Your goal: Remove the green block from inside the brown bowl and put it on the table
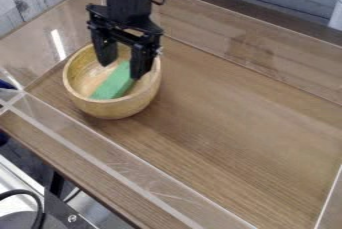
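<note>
Inside brown bowl, green block lying diagonally, jaws spread wide above it

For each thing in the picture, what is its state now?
gripper: open, pointing down over the bowl, holding nothing.
green block: lying inside the bowl, partly hidden behind the fingers, not gripped.
brown bowl: upright on the table, block inside.
table: carries the bowl; the block is not yet on it.

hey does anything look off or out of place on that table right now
Nothing stands out. The brown bowl sits upright on the table with the green block lying inside it, and the open gripper hangs over the bowl. No spill or damage shows.
</note>
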Controlling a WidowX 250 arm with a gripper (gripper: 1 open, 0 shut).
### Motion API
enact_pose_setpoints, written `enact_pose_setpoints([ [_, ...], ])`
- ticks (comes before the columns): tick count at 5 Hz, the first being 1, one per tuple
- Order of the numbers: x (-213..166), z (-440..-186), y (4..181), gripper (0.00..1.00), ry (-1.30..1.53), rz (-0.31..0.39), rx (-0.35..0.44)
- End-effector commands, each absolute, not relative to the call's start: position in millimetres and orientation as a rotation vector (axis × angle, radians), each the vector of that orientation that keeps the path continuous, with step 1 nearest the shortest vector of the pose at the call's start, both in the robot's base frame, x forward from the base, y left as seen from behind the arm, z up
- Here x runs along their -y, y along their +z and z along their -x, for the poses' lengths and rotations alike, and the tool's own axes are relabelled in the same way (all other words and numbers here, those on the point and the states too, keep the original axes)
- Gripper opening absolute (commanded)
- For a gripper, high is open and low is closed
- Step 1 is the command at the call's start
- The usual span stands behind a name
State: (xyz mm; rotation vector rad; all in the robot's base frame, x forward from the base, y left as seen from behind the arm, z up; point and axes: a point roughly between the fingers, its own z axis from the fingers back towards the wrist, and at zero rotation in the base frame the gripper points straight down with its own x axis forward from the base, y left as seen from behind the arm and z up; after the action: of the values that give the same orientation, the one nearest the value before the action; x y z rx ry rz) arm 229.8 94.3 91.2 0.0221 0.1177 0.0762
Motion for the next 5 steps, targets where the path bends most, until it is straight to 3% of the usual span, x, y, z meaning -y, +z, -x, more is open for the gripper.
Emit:
enact_pose_setpoints([
  [1, -104.7, -233.7, 88.7, 1.0, 0.087, -0.026, -0.087],
  [3, -116.3, -239.4, 64.9, 1.0, 0.088, -0.014, -0.07],
  [5, -119.8, -249.3, 55.8, 1.0, 0.075, 0.005, -0.041],
])
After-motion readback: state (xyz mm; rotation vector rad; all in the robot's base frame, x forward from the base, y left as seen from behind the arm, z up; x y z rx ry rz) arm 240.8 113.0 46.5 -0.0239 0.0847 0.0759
